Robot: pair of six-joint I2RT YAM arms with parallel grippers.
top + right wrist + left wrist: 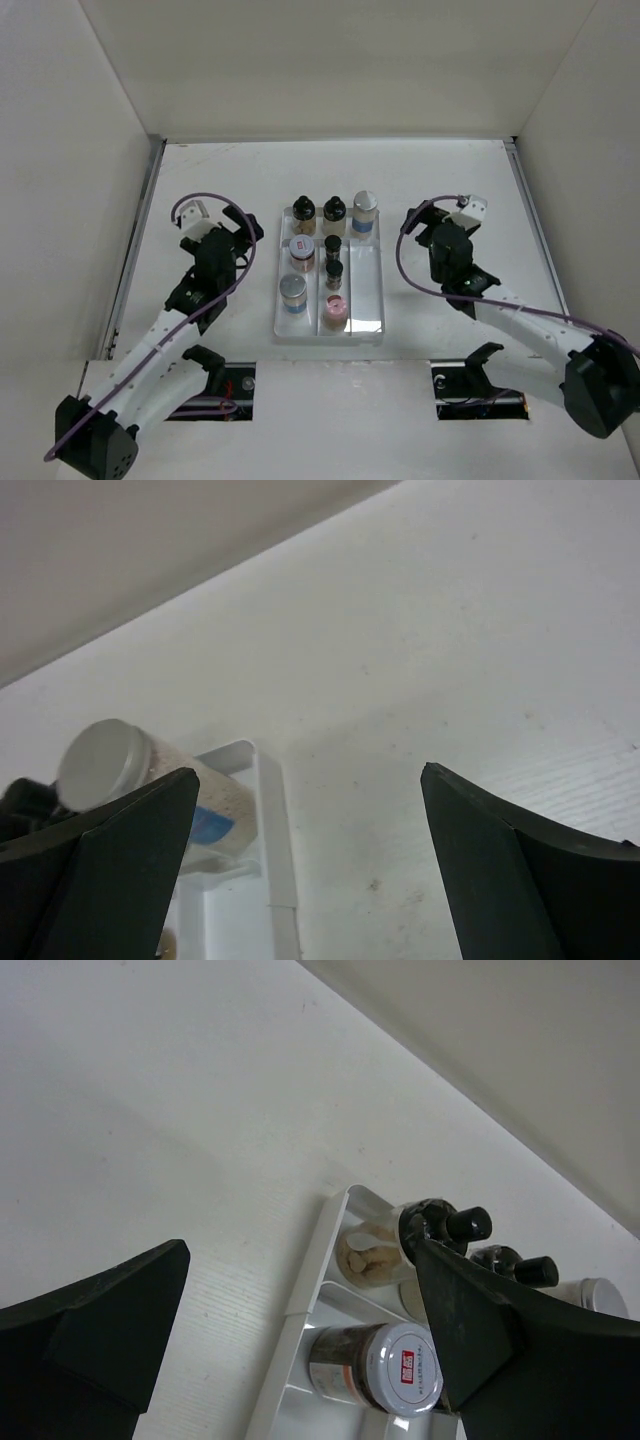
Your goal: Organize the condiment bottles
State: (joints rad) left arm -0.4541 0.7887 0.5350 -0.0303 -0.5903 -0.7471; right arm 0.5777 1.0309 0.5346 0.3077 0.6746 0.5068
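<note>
Condiment bottles (301, 252) all stand upright inside the white divided tray (368, 290) on the white table (200, 180). The left gripper (300, 1250) hangs just left of the tray, jaws wide apart and holding nothing. The right gripper (310, 772) hangs right of the tray, near the silver-capped bottle (150, 780) in its far right corner, also spread and empty.

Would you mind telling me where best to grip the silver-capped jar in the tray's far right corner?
Likely its upper body, below the cap, coming from the right: the silver-capped jar stands upright, a black-capped bottle crowds its left, and the open right end effector sits on that side.
</note>
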